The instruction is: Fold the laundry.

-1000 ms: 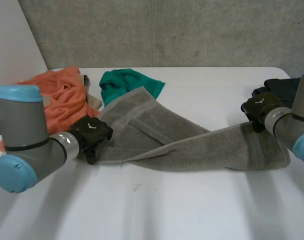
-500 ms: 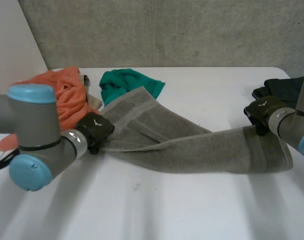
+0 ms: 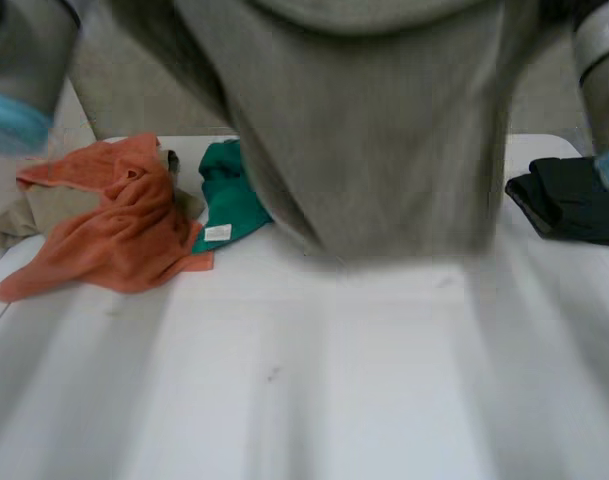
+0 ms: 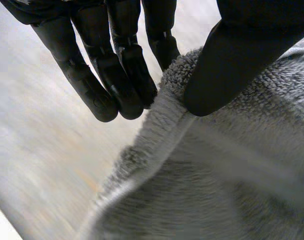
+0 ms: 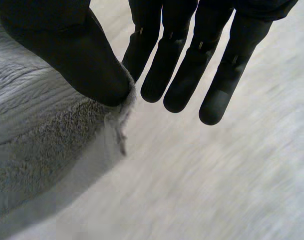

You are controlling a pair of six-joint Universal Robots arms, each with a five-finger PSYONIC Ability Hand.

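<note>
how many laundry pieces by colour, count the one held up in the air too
grey towel: 1
orange cloth: 1
green cloth: 1
black cloth: 1
beige cloth, partly under the orange one: 1
total: 5

A white table (image 3: 334,400) stands before a grey wall (image 3: 134,105), possibly concrete.
</note>
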